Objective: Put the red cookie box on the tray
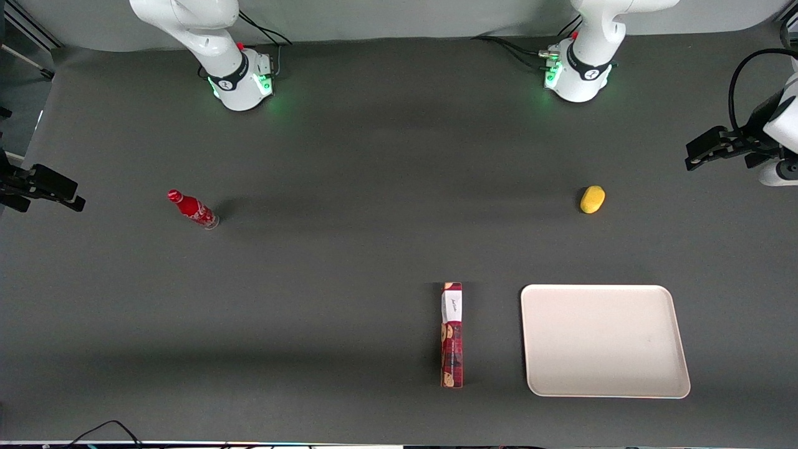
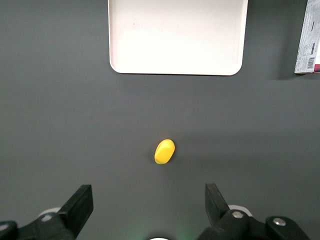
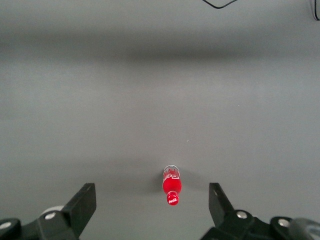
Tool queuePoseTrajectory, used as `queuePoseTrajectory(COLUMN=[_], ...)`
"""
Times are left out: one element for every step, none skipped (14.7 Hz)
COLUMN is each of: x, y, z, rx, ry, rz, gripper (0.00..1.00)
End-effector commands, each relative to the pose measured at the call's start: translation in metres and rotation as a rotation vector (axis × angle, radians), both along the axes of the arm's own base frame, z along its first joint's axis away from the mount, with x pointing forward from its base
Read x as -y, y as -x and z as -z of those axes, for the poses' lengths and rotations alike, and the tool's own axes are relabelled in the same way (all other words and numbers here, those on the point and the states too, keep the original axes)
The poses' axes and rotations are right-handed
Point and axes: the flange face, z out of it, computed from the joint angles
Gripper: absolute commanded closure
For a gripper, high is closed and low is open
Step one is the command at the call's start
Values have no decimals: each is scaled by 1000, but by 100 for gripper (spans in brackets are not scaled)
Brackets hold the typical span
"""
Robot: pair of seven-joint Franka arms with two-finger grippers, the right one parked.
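The red cookie box [image 1: 452, 335] lies flat on the dark table, a long narrow plaid carton whose white-label end points away from the front camera. Only its label end [image 2: 308, 40] shows in the left wrist view. Beside it, toward the working arm's end, sits the cream-white tray [image 1: 603, 340] with nothing on it; the tray [image 2: 177, 35] also shows in the wrist view. My left gripper [image 1: 692, 154] hangs high at the working arm's end of the table, farther from the front camera than the tray. The gripper [image 2: 148, 200] is open, with nothing between its fingers.
A small yellow oval object [image 1: 592, 199] lies on the table between the tray and the working arm's base, below my gripper in the wrist view [image 2: 164, 151]. A small red bottle [image 1: 193, 209] stands toward the parked arm's end.
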Motion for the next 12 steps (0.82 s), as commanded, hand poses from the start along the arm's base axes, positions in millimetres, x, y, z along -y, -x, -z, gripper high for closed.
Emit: queuePoseTrajectory(x=[1, 2, 1, 1, 1, 2, 2, 2, 2, 2, 2, 2], y=[-3, -3, -3, -2, -2, -2, -2, -2, -2, -2, -2, -2], z=[-4, -5, -5, -4, -4, -4, -4, -4, -4, -4, -4, -4], rx=[-1, 1, 1, -3, -3, -4, -6, -6, -6, -6, -6, -6], ry=[-13, -13, -9, -3, -3, -3, -2, -2, -2, -2, 0, 0], rz=[16, 18, 15, 13, 12, 9, 6, 6, 6, 7, 12, 12], gripper=[0, 0, 0, 0, 0, 0, 0, 0, 0, 0, 0, 0])
